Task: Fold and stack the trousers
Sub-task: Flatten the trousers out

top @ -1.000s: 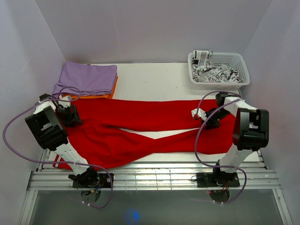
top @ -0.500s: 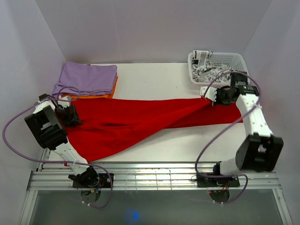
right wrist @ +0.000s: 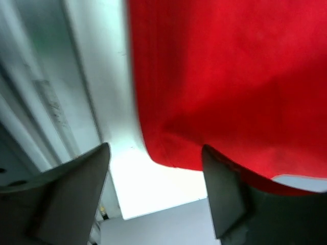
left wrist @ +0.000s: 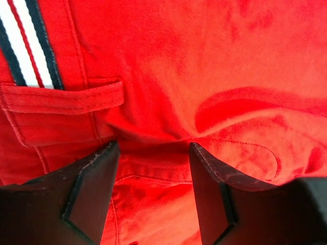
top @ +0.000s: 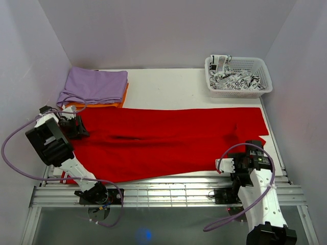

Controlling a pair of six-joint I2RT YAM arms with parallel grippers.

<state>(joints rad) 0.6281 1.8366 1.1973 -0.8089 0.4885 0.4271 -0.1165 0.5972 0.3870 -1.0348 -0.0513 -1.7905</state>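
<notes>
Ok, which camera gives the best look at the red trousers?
The top external view: the trousers lie spread out, nearly whole. The left wrist view shows only a pocket flap and striped band up close; the right wrist view, just a blurred edge.

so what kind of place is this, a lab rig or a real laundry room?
Most likely a lab test cell, not a home: a white table boxed in by plain walls, an aluminium rail along its near edge, and red trousers laid out near a basket.
</notes>
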